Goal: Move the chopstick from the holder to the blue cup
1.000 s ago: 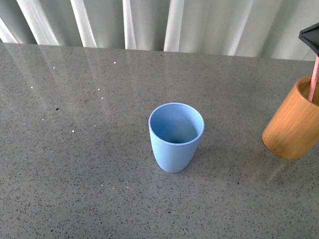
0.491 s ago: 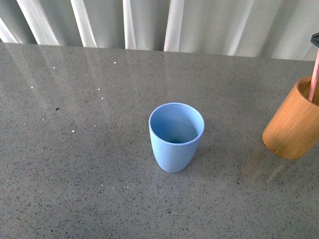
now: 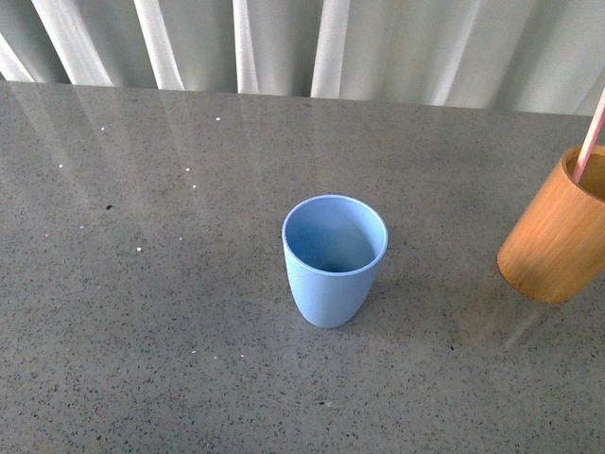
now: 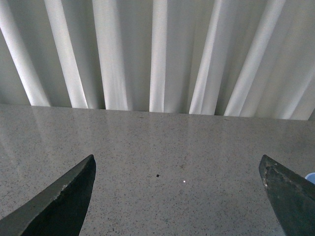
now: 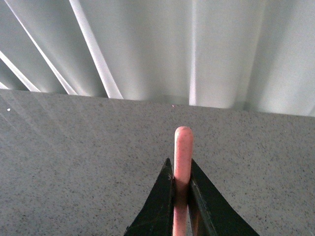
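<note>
The light-blue cup (image 3: 335, 258) stands upright and empty in the middle of the grey table. At the right edge of the front view the orange-tan holder (image 3: 558, 232) leans, with the pinkish-red chopstick (image 3: 591, 137) rising from its mouth and out of frame. My right gripper (image 5: 180, 178) is shut on the chopstick (image 5: 182, 152), whose rounded end pokes out past the black fingertips; the gripper itself is outside the front view. My left gripper (image 4: 177, 169) is open over bare tabletop, nothing between its fingers (image 4: 64, 196). A sliver of the blue cup (image 4: 311, 178) shows at that view's edge.
A speckled grey stone tabletop (image 3: 170, 312) stretches around the cup. White pleated curtains (image 3: 284, 43) hang behind the table's far edge.
The black right gripper has risen out of the front view's upper right corner. The chopstick now tilts more and sits higher in the holder's mouth. Cup and holder stay put.
</note>
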Robot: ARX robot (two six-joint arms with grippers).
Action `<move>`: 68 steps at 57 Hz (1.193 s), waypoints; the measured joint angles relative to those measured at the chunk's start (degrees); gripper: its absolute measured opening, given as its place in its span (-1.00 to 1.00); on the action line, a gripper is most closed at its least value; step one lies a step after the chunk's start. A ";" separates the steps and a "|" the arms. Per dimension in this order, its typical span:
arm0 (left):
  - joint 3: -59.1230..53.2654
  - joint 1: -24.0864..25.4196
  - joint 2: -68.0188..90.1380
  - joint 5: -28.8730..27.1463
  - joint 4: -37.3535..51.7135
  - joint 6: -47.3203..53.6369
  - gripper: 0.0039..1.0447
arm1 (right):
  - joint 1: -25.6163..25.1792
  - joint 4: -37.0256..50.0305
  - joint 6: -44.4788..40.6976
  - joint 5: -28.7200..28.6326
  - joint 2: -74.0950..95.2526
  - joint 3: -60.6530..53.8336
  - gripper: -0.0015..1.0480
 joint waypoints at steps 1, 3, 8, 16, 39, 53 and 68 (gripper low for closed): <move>0.00 0.00 0.00 0.00 0.00 0.00 0.87 | 0.09 0.00 0.04 0.00 -0.35 -0.07 -0.94; 0.00 0.00 0.00 0.00 0.00 0.00 0.87 | 0.37 -0.13 0.20 0.02 -1.38 -0.22 -0.94; 0.00 0.00 0.00 0.00 0.00 0.00 0.87 | 1.27 -1.16 0.55 0.04 -5.46 -0.46 -0.94; 0.00 0.00 0.00 0.00 0.00 0.00 0.87 | 2.32 -2.21 0.79 0.74 -11.52 -0.46 -0.94; 0.00 0.00 0.00 0.00 0.00 0.00 0.87 | 10.99 -2.93 1.73 1.07 -23.67 2.40 -0.94; 0.00 0.00 0.00 0.00 0.00 0.00 0.87 | 20.72 4.55 3.98 0.15 -16.04 2.40 -0.94; 0.00 0.00 0.00 0.00 0.00 0.00 0.87 | 28.37 5.81 6.82 1.51 -10.67 2.12 -0.94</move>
